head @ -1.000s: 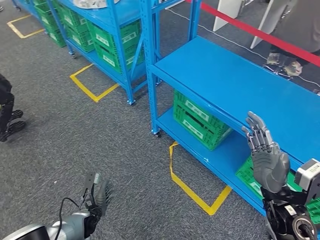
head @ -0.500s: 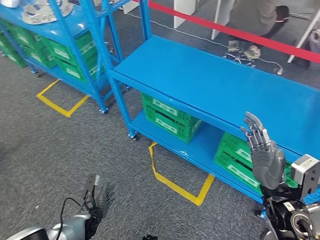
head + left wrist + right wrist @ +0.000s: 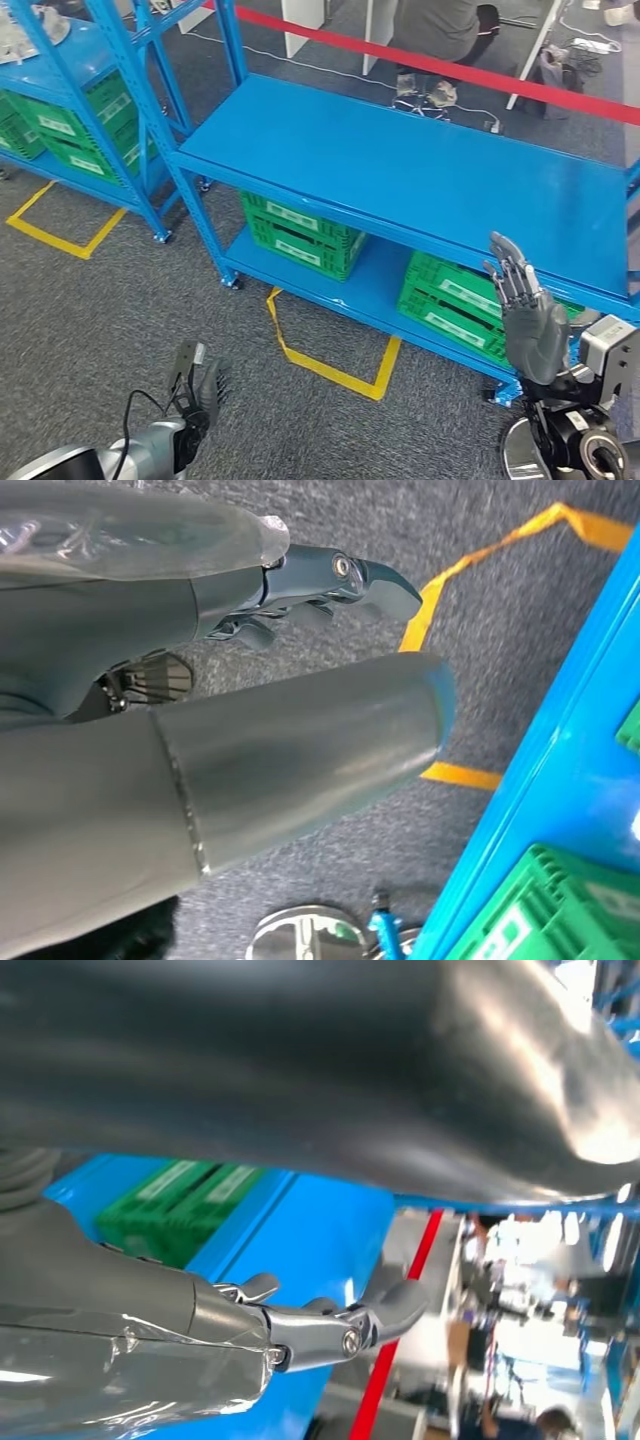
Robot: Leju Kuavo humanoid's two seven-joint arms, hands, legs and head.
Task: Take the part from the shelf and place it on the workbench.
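Note:
Grey metal parts (image 3: 19,30) lie on the blue shelf (image 3: 83,60) at the far left. In front of me stands a long blue rack whose upper board (image 3: 407,170) is bare. My right hand (image 3: 528,318) is raised before that rack's right end, fingers spread upward, holding nothing. The right wrist view has its fingers (image 3: 340,1325) stretched out toward the blue board. My left hand (image 3: 200,385) hangs low over the grey carpet with nothing in it. In the left wrist view its thumb (image 3: 302,740) and fingers (image 3: 332,580) are extended.
Green crates (image 3: 302,232) (image 3: 453,300) sit on the rack's lower board. Yellow tape (image 3: 332,370) marks a square on the carpet. A red barrier tape (image 3: 453,70) runs behind the rack, and a person (image 3: 434,25) sits beyond it.
The whole picture has slid left, so the camera has turned right. The long rack now sits centred. Both hands keep their pose.

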